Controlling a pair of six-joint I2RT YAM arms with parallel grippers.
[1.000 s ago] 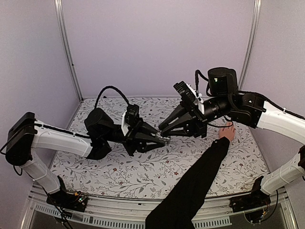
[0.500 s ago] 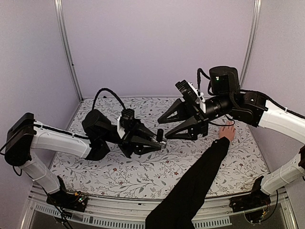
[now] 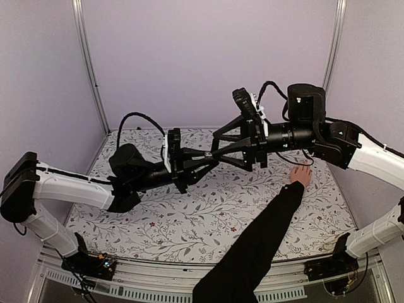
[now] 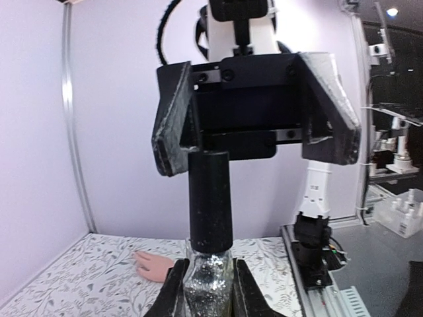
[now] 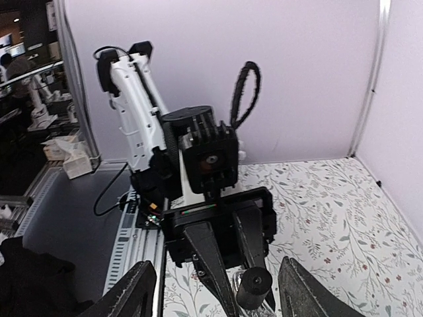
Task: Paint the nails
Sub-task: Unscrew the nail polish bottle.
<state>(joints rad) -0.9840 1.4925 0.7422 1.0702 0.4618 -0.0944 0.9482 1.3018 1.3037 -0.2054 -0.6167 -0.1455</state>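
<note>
Right end effector (image 3: 218, 144) risen astride bottle (image 4: 210, 281), nails (image 3: 305, 165) apart

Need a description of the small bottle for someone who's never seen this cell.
Above the floral table, find where both grippers meet in mid-air. The bottle sits pinched in the left gripper, facing the open right gripper. Only it has a glittery glass body and tall black cap.

A robotics lab: lilac-walled test booth (image 3: 202, 63), more robot rigs (image 4: 396, 132) beyond.
</note>
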